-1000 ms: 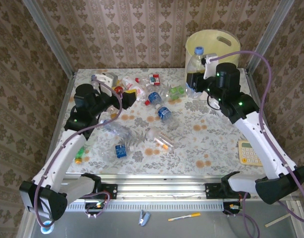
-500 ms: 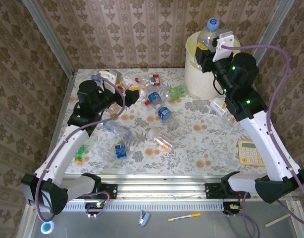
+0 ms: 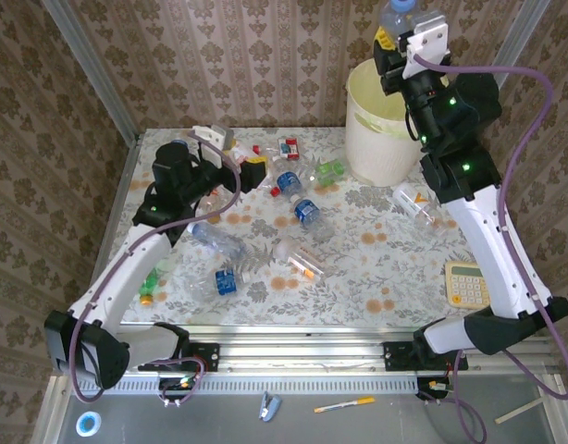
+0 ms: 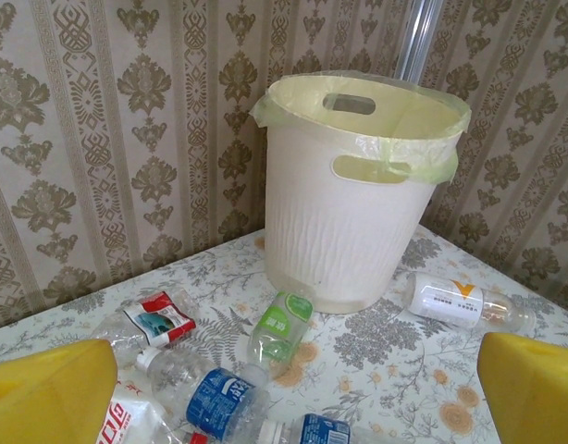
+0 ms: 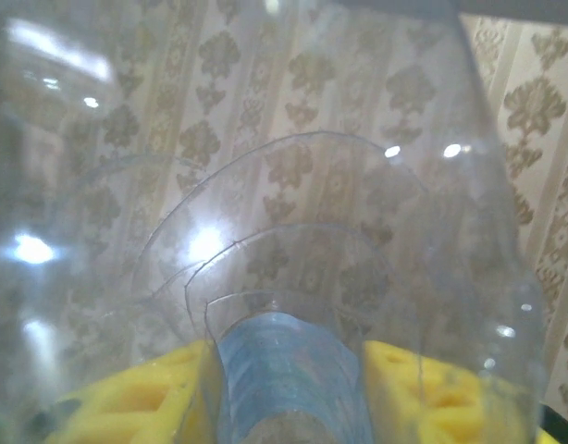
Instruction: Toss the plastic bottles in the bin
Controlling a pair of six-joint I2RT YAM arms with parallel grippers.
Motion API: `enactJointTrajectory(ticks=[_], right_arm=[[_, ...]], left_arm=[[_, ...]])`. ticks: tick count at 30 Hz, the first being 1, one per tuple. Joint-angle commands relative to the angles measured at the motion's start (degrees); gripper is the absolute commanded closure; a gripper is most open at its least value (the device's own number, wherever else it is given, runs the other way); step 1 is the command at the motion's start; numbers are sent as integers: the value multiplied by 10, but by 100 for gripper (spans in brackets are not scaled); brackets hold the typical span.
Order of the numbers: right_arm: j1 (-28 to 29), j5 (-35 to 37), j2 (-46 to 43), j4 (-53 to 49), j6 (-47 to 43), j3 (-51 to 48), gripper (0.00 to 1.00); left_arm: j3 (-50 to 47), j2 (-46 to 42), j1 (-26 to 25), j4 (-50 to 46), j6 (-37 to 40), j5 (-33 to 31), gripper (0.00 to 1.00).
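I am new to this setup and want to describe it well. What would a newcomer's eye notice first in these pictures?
First, the right pincer, high at the far right, shut on a big clear bottle with a blue cap, near the cream bin. Next, the many small bottles strewn over the flowered table, with the left pincer open wide above them.

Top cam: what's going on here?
Two arms are clearing plastic bottles off a table into a bin. The right gripper is shut on a blue-capped bottle and holds it high, apparently over the bin's rim, not yet released. The left gripper is open and empty above the cluster at the far left. Many loose bottles lie on the table, plus a calculator near the right edge.
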Motion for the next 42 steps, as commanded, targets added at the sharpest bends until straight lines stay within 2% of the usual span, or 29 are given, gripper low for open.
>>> enactJointTrajectory(ticks=[1, 10, 15, 19, 22, 23, 24, 25, 26, 29, 34, 39, 42], right_arm=[[2, 5, 19, 26, -44, 36, 100], [2, 21, 50, 48, -59, 53, 100], [-14, 79, 92, 25, -49, 77, 100], [-60, 130, 169, -95, 32, 158, 100], [-95, 174, 258, -270, 129, 273, 99], [-105, 186, 296, -333, 153, 327, 87], [-114, 189, 336, -395, 174, 384, 61], [-118, 179, 370, -442, 174, 435, 49], [-108, 188, 404, -469, 149, 502, 33], [-94, 206, 448, -496, 122, 580, 9], [-92, 211, 402, -492, 134, 519, 1], [-86, 178, 320, -460, 133, 414, 0], [-78, 150, 283, -491, 147, 384, 0]], left_arm=[[24, 5, -5, 22, -11, -7, 0], [31, 18, -8, 26, -9, -12, 0], [36, 21, -9, 22, -7, -14, 0], [35, 19, -9, 19, -6, -17, 0], [31, 15, -9, 19, -8, -23, 0], [30, 14, -10, 17, -8, -24, 0], [29, 14, -10, 16, -8, -26, 0], [27, 13, -11, 16, -9, -27, 0], [26, 12, -12, 15, -9, -28, 0], [26, 13, -14, 14, -10, -30, 0], [28, 10, -18, 10, -13, -32, 0], [22, -5, -18, 4, -7, -38, 0], [19, -12, -18, 0, -3, -40, 0]])
